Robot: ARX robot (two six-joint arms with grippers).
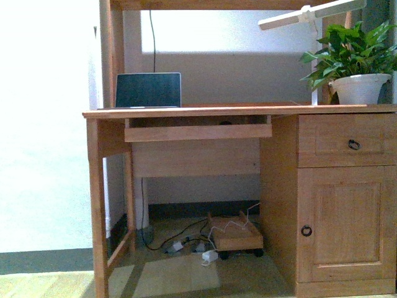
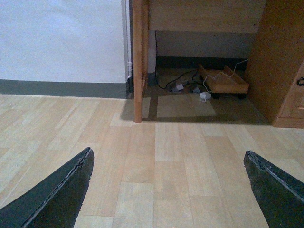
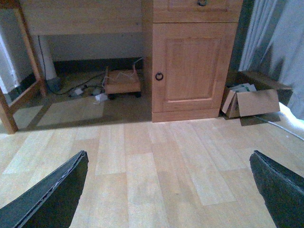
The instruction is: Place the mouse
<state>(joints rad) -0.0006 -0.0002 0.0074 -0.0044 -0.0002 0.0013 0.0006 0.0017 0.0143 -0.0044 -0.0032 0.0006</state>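
Nearest in the left wrist view are the two dark wedge-shaped fingers [image 2: 61,190] of the left gripper [image 2: 167,152], spread wide with nothing between them, only the pale wood-plank floor [image 2: 171,142]. Beyond them stand an orange-brown wooden table leg [image 2: 137,61] and, under the table, a low wooden trolley on castors [image 2: 223,80] with a small white plug [image 2: 204,95] and dark cables just beside it. The right gripper [image 3: 169,153] is likewise wide apart and empty over the floor, facing a wooden cabinet door with a dark ring pull [image 3: 190,66]; beside the cabinet lies an open brown cardboard box [image 3: 256,102] near a grey curtain [image 3: 280,38]. In the front view, neither arm shows. An open laptop with a dark screen [image 1: 148,90] stands at the upper left on the orange-brown wooden table [image 1: 248,110]. A pull-out wooden tray [image 1: 198,132] hangs under the top at centre, and a small dark shape [image 1: 226,122] in the gap above it is too small to identify, so I cannot tell where the mouse is. At the upper right are a long white lamp head [image 1: 310,13] and a green leafy plant in a white pot [image 1: 358,89], above a drawer with a ring pull [image 1: 347,139].
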